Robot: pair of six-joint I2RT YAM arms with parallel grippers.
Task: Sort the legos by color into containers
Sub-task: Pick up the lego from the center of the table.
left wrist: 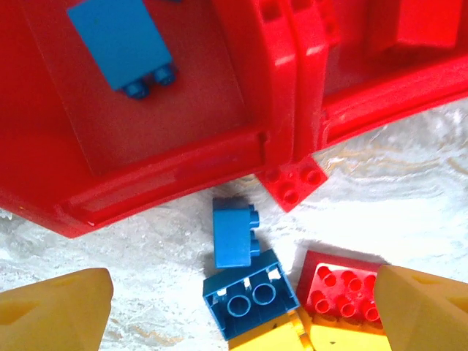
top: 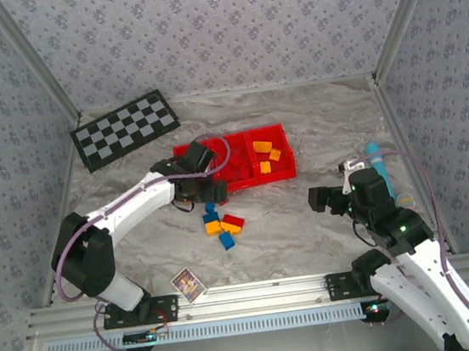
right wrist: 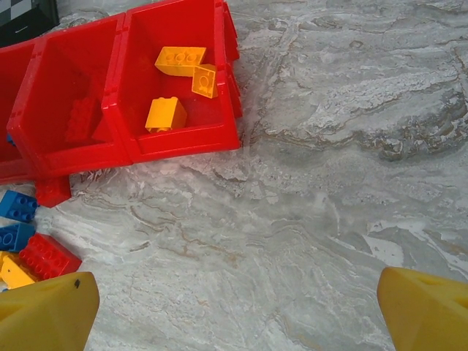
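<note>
Roughly mid-worktop (right wrist: pixel 329 183), just off the tray (right wrist: pixel 183 141) and its near wall: loose legos (top: pixel 221 224), blue, red and orange-yellow, bunched together. Sorted already: orange-yellow bricks (right wrist: pixel 175 80) in the right compartment, a blue brick (left wrist: pixel 121 40) in the left. Over the heap, left gripper (left wrist: pixel 238 311), jaws spread; right gripper (right wrist: pixel 235 311) likewise spread, holding nothing. Probably light, rigid, smooth-sided (slippery if pinched askew); best taken across flat opposite sides, not the studs.
</note>
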